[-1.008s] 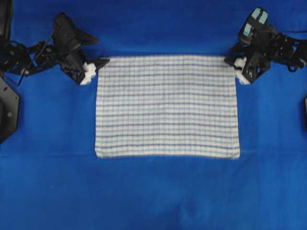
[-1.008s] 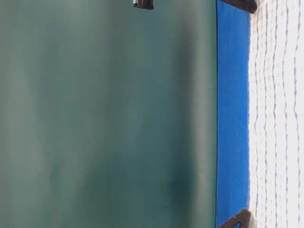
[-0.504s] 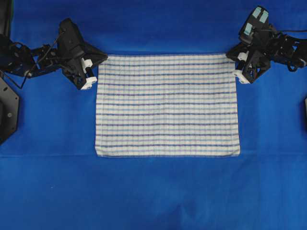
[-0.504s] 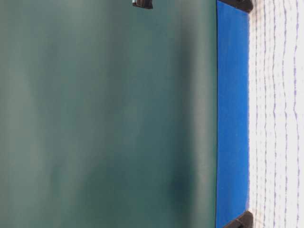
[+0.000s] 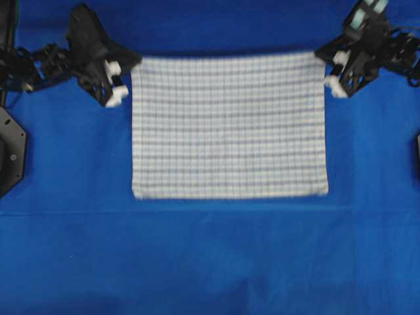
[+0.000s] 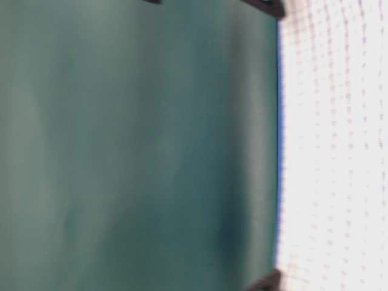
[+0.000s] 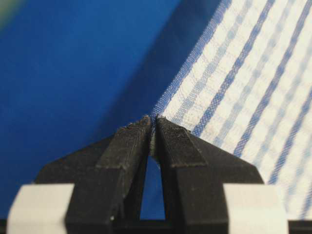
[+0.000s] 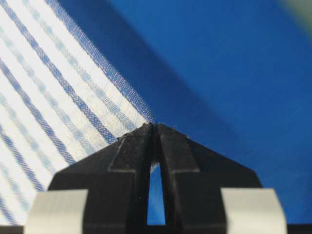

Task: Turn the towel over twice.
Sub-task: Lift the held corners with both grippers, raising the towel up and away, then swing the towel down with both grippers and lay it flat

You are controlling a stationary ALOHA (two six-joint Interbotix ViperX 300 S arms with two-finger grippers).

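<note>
At both far corners we are pinching the white blue-striped woven towel (image 5: 230, 125) over the blue cloth (image 5: 210, 262), left gripper (image 7: 152, 123) and right gripper (image 8: 155, 127) clamped tight; it looks light, limp, best held by corners.

Blur and cut-off edges

Motion blur is smearing the towel (image 5: 230, 125) overhead and washing it nearly white at table level, where both grippers are running off the frame; in the wrist views the black fingers (image 7: 130, 146) are covering its pinched corners.
</note>
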